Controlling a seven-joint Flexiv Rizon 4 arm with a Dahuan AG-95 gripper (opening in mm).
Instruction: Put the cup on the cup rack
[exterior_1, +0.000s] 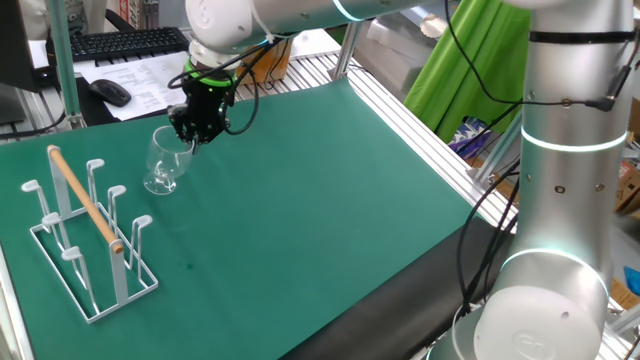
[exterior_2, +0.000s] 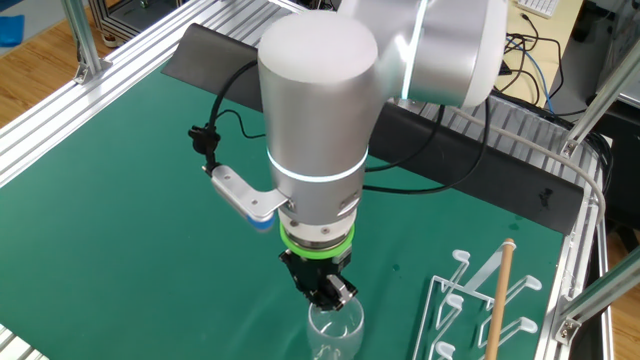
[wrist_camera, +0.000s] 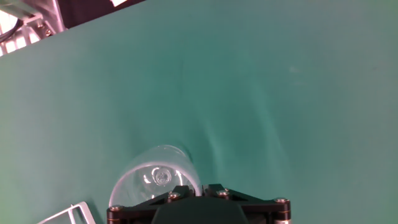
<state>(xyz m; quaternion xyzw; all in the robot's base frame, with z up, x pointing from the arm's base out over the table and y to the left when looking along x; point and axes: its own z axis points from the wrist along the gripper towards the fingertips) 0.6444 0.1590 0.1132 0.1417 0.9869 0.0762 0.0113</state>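
The cup, a small clear glass goblet, hangs from the gripper above the green bench, just beside the far right corner of the cup rack but apart from it. Its rim sits directly under the gripper, whose jaws are clenched on the rim wall on the side away from the rack; the glass is thin, so the black fingers stand almost together. In the hand view the cup appears from above as a clear circle with the foot showing through the bowl, its edge running in under the black gripper body at the bottom of the frame. From the other fixed view, the gripper points straight down, and the top of the cup is seen right below it at the frame's lower edge.

The cup rack is white wire with a rectangular base, several upright flat-tipped pegs and a slanted light wooden rod. No peg carries anything. The same cup rack shows in the other fixed view, to the side of the cup.

Beyond the bench, a black keyboard, a mouse and loose papers lie on a neighbouring desk.
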